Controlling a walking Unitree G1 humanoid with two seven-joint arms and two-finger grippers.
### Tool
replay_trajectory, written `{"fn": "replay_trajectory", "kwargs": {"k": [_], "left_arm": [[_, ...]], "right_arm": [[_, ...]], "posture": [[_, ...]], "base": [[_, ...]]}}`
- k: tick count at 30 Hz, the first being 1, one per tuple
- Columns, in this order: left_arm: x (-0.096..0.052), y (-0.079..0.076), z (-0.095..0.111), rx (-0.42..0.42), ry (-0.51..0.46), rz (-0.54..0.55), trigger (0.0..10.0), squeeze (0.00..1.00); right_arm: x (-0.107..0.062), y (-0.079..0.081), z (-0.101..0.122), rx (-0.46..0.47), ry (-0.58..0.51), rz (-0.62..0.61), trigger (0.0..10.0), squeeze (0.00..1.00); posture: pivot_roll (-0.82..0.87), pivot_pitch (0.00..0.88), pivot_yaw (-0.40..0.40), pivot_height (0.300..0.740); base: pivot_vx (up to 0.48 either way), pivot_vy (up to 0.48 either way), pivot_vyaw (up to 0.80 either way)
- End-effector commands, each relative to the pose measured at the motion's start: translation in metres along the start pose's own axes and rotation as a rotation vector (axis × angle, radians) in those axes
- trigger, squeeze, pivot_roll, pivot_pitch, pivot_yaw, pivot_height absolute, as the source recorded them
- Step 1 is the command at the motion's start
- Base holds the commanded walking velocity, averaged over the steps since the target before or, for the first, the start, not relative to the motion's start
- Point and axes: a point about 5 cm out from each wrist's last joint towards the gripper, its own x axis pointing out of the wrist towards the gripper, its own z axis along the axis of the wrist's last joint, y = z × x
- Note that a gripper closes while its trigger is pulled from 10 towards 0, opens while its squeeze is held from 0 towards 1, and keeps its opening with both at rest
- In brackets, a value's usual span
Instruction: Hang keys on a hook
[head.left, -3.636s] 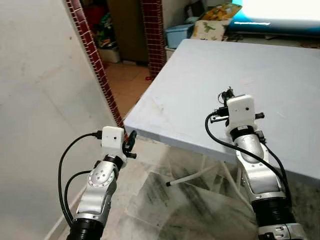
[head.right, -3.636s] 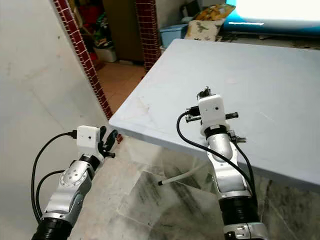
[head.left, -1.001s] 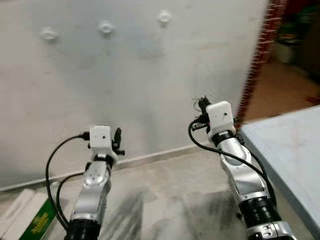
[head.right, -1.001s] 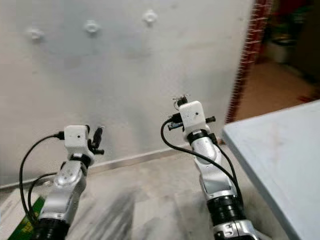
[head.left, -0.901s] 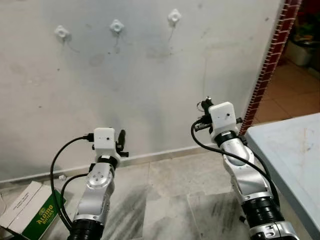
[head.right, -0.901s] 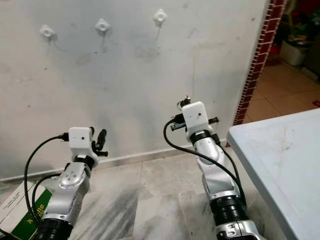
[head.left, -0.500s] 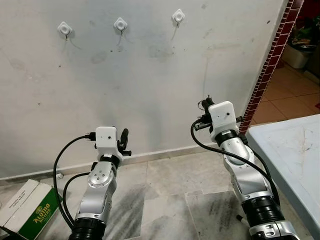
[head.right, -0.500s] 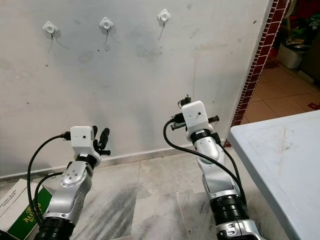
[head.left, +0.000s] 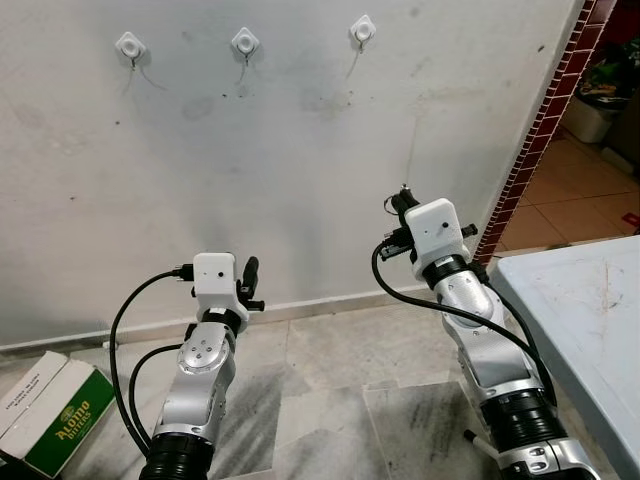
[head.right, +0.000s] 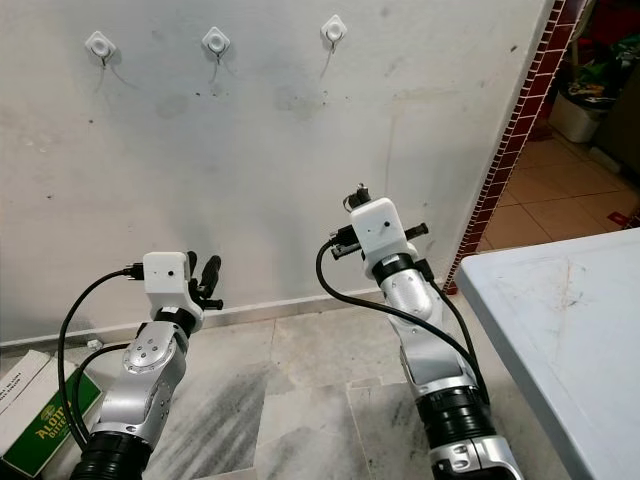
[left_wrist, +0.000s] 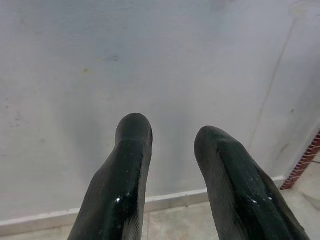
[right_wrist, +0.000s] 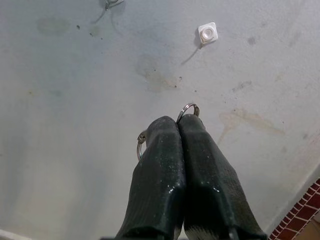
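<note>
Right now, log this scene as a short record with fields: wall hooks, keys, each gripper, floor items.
wall hooks: three white hooks in a row high on the wall
keys: key ring pinched in the right gripper
right gripper: shut on the ring, raised toward the wall, below the hooks
left gripper: open, holds nothing, low before the wall
floor items: green and white carton at the robot's left
table: at the robot's right

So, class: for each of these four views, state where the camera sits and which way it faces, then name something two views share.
Left eye view: on the head, facing forward and down at the wall with three hooks; both arms show.
Right eye view: same head, same scene.
Left wrist view: looks along the left gripper, fingers apart, at bare wall.
Right wrist view: looks along the right gripper, closed on a key ring, up at a hook.
Shared: the rightmost hook appears in the head and right wrist views.
</note>
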Motion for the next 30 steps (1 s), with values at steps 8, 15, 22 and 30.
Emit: {"fn": "replay_trajectory", "kwargs": {"k": [8, 15, 22, 30], "left_arm": [[0.0013, -0.0021, 0.0039, -0.047, -0.014, -0.038, 10.0, 0.0], [0.0019, -0.0053, 0.0039, -0.053, -0.015, -0.055, 10.0, 0.0], [0.0005, -0.0046, 0.0025, -0.055, -0.007, -0.063, 10.0, 0.0], [-0.0001, -0.0044, 0.0021, -0.053, -0.003, -0.066, 10.0, 0.0]], "right_arm": [[0.0, 0.002, 0.0077, -0.012, -0.04, -0.002, 10.0, 0.0], [0.0001, 0.0015, 0.0079, -0.015, -0.04, -0.003, 10.0, 0.0], [-0.001, 0.0041, 0.0063, -0.007, -0.035, -0.002, 10.0, 0.0], [-0.0015, 0.0047, 0.0052, 0.0, -0.027, -0.001, 10.0, 0.0]], "posture": [[-0.06, 0.0, 0.048, 0.74], [-0.06, 0.0, 0.053, 0.74], [-0.06, 0.0, 0.059, 0.74], [-0.06, 0.0, 0.061, 0.74]], "base": [[0.315, 0.0, 0.0], [0.412, 0.0, 0.0], [0.43, 0.0, 0.0], [0.432, 0.0, 0.0]]}}
